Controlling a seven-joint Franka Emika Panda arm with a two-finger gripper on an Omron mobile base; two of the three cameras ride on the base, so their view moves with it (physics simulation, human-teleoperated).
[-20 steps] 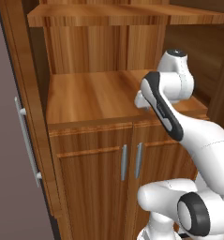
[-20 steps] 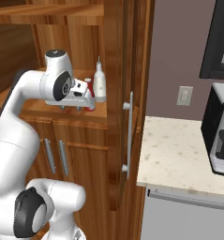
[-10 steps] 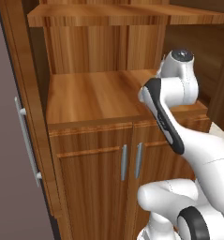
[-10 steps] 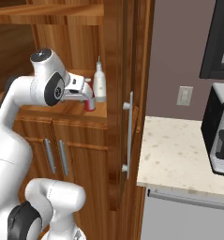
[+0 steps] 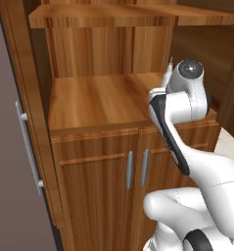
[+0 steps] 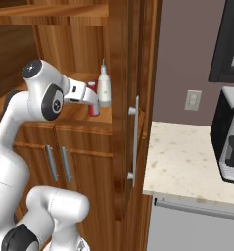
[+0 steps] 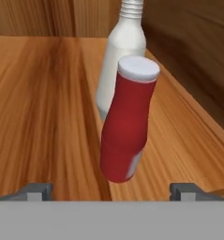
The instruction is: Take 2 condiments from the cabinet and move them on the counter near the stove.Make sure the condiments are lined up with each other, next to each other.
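On the cabinet's [image 5: 89, 98] middle shelf [image 7: 38, 93], by its right wall, stand the two condiments. The red bottle with a pale cap [image 7: 126, 122] looks slightly tilted in the hand view and sits just ahead of my gripper [image 7: 111, 190], centred between the wide-apart fingertips [image 7: 38, 190]. Nothing grips it. The whitish bottle [image 7: 120, 61] stands right behind it, touching or nearly so. From the right base view, my gripper [image 6: 91, 98] is open at the red bottle [image 6: 93, 110], beside the whitish one [image 6: 104, 88]. Beige counter [image 6: 182, 157] lies right of the cabinet. The stove is out of view.
The open cabinet door with its silver bar handle [image 6: 134, 142] hangs between shelf and counter. A dark steel appliance [image 6: 230, 142] stands on the counter's right end. Another door with a handle [image 5: 29, 147] is at the left. An upper shelf [image 5: 113, 17] sits overhead.
My jaws have stayed wide open. The arm's shoulder joint has dropped slightly. Both bottles stay on the shelf.
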